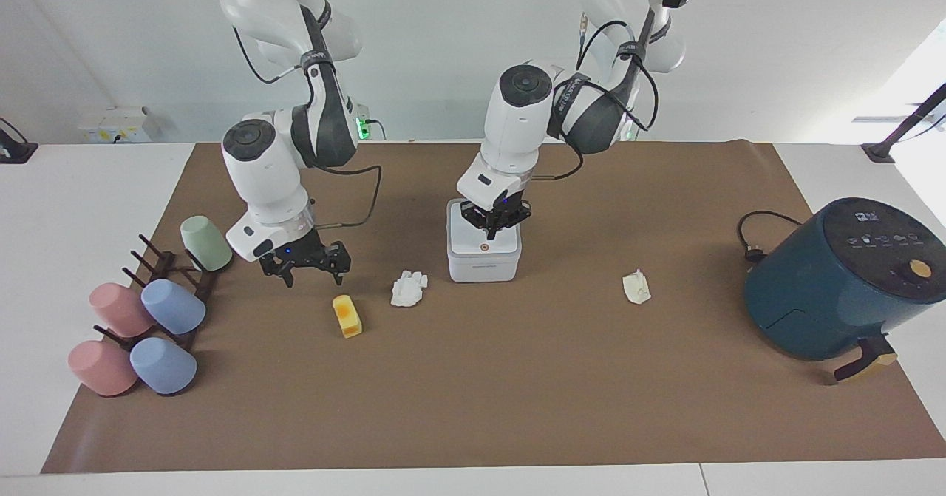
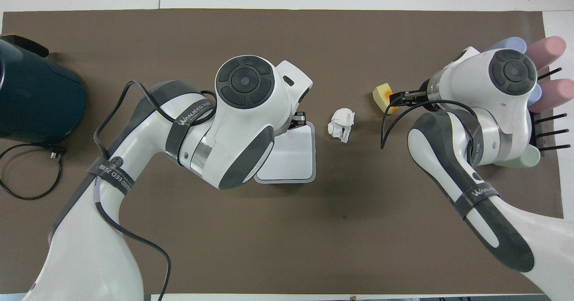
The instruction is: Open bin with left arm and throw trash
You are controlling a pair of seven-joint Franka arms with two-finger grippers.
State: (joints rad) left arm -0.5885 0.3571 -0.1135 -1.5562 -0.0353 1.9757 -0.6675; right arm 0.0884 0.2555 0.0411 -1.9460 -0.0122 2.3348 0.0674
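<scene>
Our left gripper (image 1: 494,224) hangs directly over the small white cube-shaped plastic bin (image 1: 484,261) at mid-counter, its lid shut; its fingers are closed. We judge the orange dot (image 1: 484,247) is the spot to press, squarely and gently, so the bin stays put. Our right gripper (image 1: 306,267) hovers with fingers spread beside the small yellow block (image 1: 346,316). A crumpled white paper wad (image 1: 409,288) lies between block and bin.
</scene>
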